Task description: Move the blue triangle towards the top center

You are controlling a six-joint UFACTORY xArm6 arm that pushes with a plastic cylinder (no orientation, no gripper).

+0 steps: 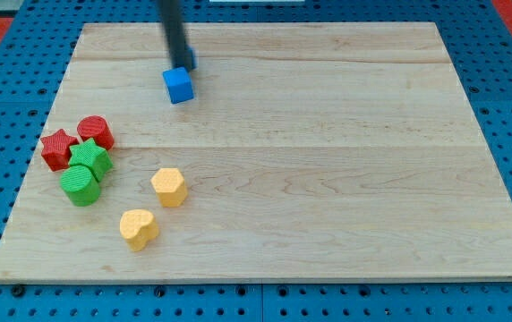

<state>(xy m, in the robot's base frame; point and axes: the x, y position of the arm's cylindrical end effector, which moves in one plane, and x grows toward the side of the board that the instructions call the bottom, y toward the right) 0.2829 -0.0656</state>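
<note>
My tip [180, 68] comes down from the view's top, left of centre, and ends just above a blue cube [178, 86], touching or nearly touching its top edge. A small sliver of a second blue block [192, 61] shows just right of the rod near its end. The rod hides most of it, so I cannot make out its shape. Both blue blocks lie on the wooden board [328, 161] in its upper left part.
A cluster sits at the view's left: red star [56, 148], red cylinder [96, 132], green star [91, 159], green cylinder [81, 185]. A yellow hexagon [168, 187] and a yellow heart [138, 228] lie lower, right of the cluster.
</note>
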